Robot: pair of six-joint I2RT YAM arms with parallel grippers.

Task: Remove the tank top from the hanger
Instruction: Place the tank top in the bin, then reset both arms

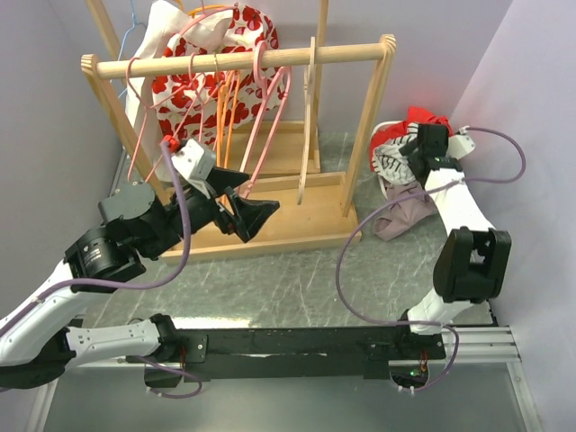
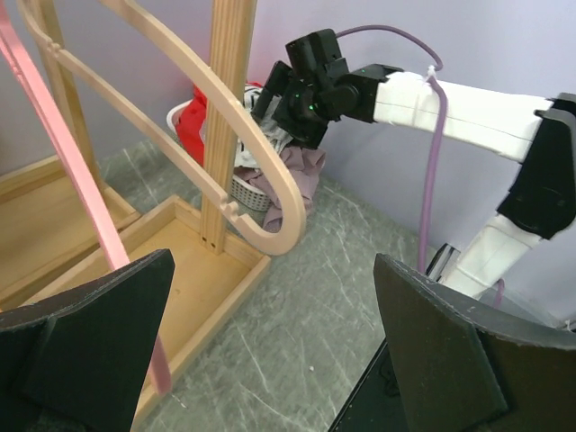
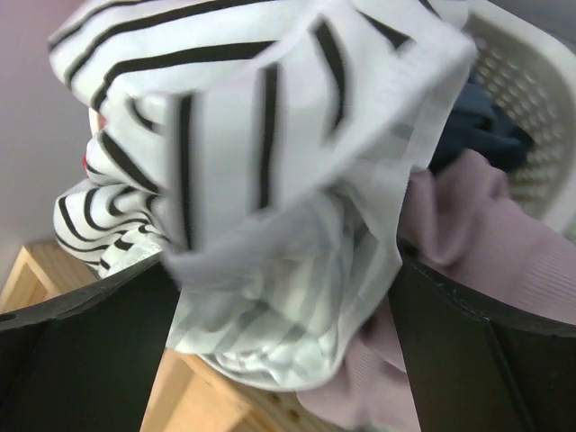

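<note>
The striped tank top (image 3: 270, 180) looks clear of the hangers (image 2: 270, 175), bunched over the basket (image 3: 531, 135) in the far right corner between the right gripper's (image 3: 283, 297) spread fingers, while the left gripper (image 2: 274, 270) gapes empty.

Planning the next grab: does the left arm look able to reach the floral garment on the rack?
Probably yes: the left tool is open, empty, near the rack, though pink hangers hang between it and the floral garment.
</note>
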